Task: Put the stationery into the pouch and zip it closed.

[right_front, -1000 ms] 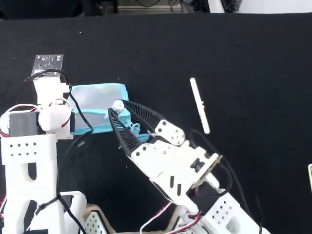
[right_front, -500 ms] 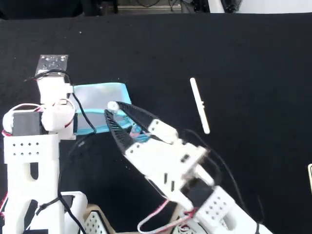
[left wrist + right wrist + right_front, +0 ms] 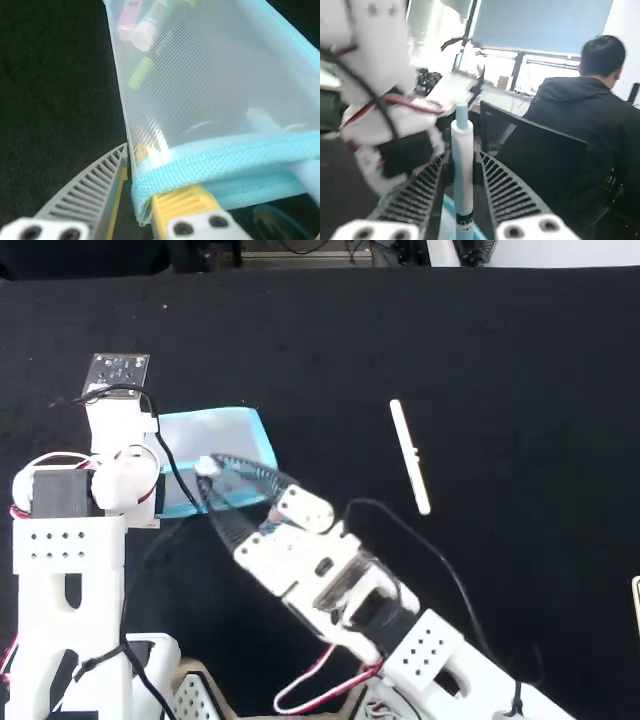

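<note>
Pouch, translucent with turquoise trim, lies on the black bench, and the left gripper is clamped on its corner. The right gripper is closed on a blue-and-white pen, held over the pouch's edge. A white pen lies well apart.

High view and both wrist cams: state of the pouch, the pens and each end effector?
pouch: clamped at its teal zip edge, markers inside; cannot tell whether the zip is open.
left end effector: shut on the pouch.
right end effector: shut on the held pen, over the pouch's mouth.
held pen: upright between the jaws.
loose pen: flat on the table, apart from the pouch.
</note>
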Tool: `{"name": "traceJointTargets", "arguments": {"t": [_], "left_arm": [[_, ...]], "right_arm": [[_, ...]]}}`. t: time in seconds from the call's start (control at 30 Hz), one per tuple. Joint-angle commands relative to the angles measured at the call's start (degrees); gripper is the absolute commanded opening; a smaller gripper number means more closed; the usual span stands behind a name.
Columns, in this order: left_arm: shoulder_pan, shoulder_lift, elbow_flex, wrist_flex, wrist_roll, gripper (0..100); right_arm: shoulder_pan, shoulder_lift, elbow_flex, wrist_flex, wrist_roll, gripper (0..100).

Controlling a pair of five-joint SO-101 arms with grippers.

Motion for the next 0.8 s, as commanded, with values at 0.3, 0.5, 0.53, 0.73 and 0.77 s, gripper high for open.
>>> {"name": "traceJointTargets", "arguments": {"t": [0.3,0.5,0.53,0.73,0.77], "left_arm": [[0.6,0.9,0.3,0.3,0.4,3],[0.6,0.9,0.3,0.3,0.4,3],[0.6,0.9,0.3,0.3,0.4,3],[0.6,0.9,0.3,0.4,0.4,3],[0.6,0.9,0.3,0.4,0.4,3]], "right_arm": [[-3.7,0.5,-2.2,10.7,6.7,1.3],[-3.5,0.5,-15.8,39.8,0.9,13.6],[-3.5,0.5,-17.9,44.0,-0.6,15.9],[-3.4,0.4,-28.2,58.9,-6.2,18.0],[-3.1,0.4,-29.4,60.0,-6.7,18.0]]}}
